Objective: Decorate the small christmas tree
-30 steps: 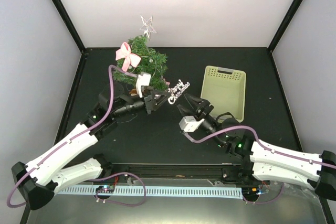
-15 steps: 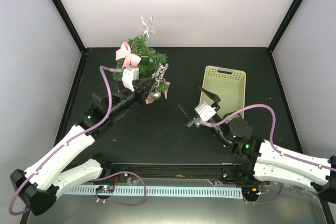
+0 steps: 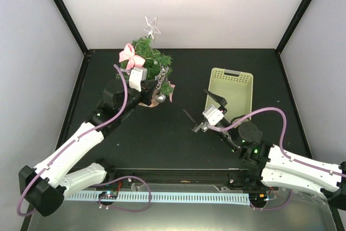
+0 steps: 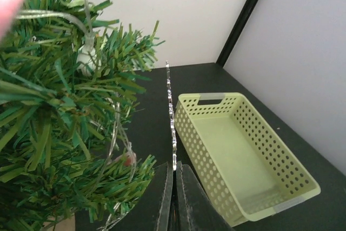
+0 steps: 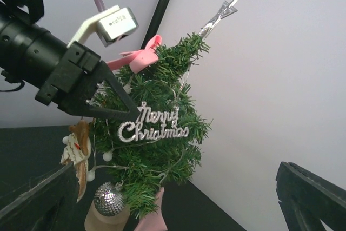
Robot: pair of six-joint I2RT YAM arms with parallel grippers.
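The small christmas tree (image 3: 150, 66) stands at the back left on its wood base (image 5: 104, 221), with a silver star (image 3: 152, 26) on top and a pink bow (image 3: 129, 54). My left gripper (image 3: 158, 83) is shut on a silver "Merry Christmas" sign (image 5: 153, 126) and holds it against the tree's right-hand branches. The left wrist view shows that sign (image 4: 172, 113) edge-on, rising from the shut gripper (image 4: 174, 169) beside the tree (image 4: 59, 128). My right gripper (image 3: 203, 107) stands wide open and holds nothing, apart from the tree (image 5: 157, 106) and facing it.
A pale green lattice basket (image 3: 231, 72) lies at the back right, just behind the right gripper; its wall (image 4: 201, 145) is near the right fingers. A silver ball (image 5: 107, 199), a small brown figure (image 5: 77, 152) and a light string hang on the tree.
The right gripper opened wide and stayed near the basket. The left gripper carried the sign from mid-table to the tree's right side.
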